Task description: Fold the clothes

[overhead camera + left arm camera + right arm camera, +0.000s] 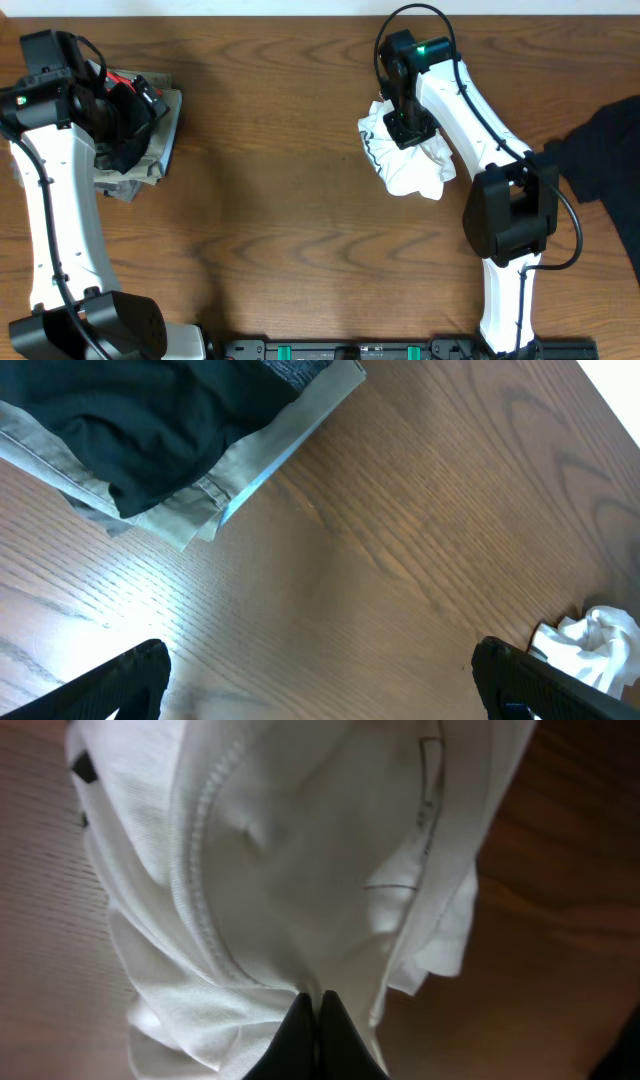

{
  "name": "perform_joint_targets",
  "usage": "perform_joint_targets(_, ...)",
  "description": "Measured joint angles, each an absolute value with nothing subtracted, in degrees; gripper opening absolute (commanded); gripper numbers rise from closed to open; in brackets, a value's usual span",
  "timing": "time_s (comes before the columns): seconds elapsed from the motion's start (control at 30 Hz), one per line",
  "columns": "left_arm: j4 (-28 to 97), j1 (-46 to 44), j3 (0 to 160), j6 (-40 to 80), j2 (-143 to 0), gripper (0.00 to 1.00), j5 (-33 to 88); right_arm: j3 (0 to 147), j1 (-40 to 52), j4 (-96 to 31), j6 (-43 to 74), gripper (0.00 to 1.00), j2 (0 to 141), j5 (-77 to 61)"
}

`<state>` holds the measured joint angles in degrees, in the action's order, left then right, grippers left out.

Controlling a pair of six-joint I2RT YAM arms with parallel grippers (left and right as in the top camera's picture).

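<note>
At centre-right, a crumpled thin white cloth T-shirt [415, 175] is pinched by the closed right gripper [315, 1008]; a plain black garment [605, 150] is laid far right; the left gripper [325, 680] is spread wide.

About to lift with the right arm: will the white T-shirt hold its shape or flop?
Likely floppy: the white T-shirt lies bunched and wrinkled, so it should sag and unfurl below the right gripper. Probably light, since the cloth looks thin. The pinch seems to take only a small fold, so it may slip.
</note>
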<state>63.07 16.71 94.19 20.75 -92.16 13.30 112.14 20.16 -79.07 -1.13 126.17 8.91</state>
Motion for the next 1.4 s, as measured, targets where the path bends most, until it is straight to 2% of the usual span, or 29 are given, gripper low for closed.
perform_joint_targets(0.07,63.07,16.71,94.19,20.75,-92.16,0.98,13.3,112.14,20.16,-79.64,-0.6,0.07,126.17,9.52)
perform_joint_targets(0.23,63.07,16.71,94.19,20.75,-92.16,0.98,13.3,112.14,20.1,-80.36,-0.43,0.01,126.17,10.44)
perform_joint_targets(0.67,63.07,16.71,94.19,20.75,-92.16,0.98,13.3,108.92,16.84,-79.22,3.6,0.02,126.17,10.74)
perform_joint_targets(0.73,63.07,16.71,94.19,20.75,-92.16,0.98,13.3,108.92,16.21,-79.29,5.26,0.1,126.17,10.55)
perform_joint_targets(0.8,63.07,16.71,94.19,20.75,-92.16,0.98,13.3,108.97,15.25,-79.42,5.74,0.28,126.17,9.04)
perform_joint_targets(0.87,63.07,16.71,94.19,20.75,-92.16,0.98,13.3,109.01,14.39,-79.4,5.87,0.33,126.17,7.4)
perform_joint_targets(1.13,63.07,16.71,94.19,20.75,-92.16,0.98,13.3,109.03,12.12,-75.0,5.06,0.33,126.17,4.19)
perform_joint_targets(1.4,63.09,16.71,94.19,20.75,-92.16,0.98,13.3,109.03,12.12,-72.23,3.92,0.27,127.74,3.29)
